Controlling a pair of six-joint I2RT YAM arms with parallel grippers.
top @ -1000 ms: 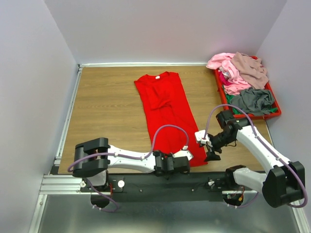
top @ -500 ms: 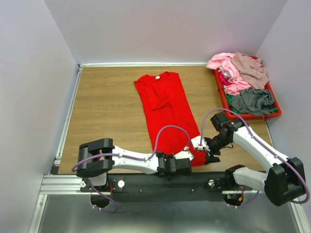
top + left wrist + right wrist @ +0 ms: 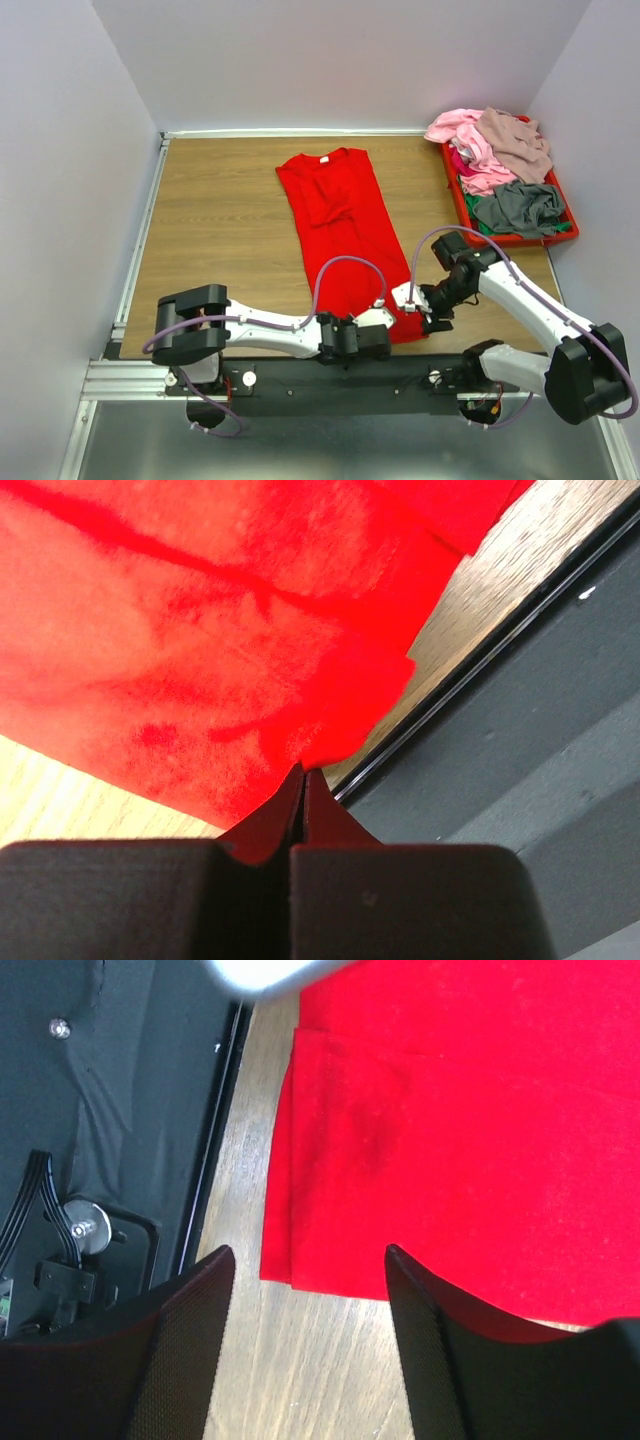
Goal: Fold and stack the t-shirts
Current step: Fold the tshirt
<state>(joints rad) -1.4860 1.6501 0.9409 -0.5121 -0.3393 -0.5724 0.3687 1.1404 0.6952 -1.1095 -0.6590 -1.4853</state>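
The bright red t-shirt (image 3: 345, 230) lies flat on the wooden table, folded into a long strip, with its white neck label at the far end. My left gripper (image 3: 388, 338) is at the near hem and is shut on a pinch of the red fabric (image 3: 200, 630); its jaws (image 3: 303, 770) are pressed together. My right gripper (image 3: 432, 318) is open, low over the shirt's near right corner (image 3: 450, 1110), with one finger (image 3: 215, 1290) over bare wood and the other at the hem. Pink (image 3: 465, 135), mauve-beige (image 3: 515, 140) and grey (image 3: 520, 205) shirts are heaped at the far right.
The heaped shirts sit in a rigid red tray (image 3: 455, 190) against the right wall. A metal rail (image 3: 140, 240) runs along the table's left edge. The black base plate (image 3: 400, 375) with cables borders the near edge, close to both grippers. White walls enclose the table.
My right gripper has stayed near the shirt's near right corner. My left gripper has stayed at the near hem with only a slight shift.
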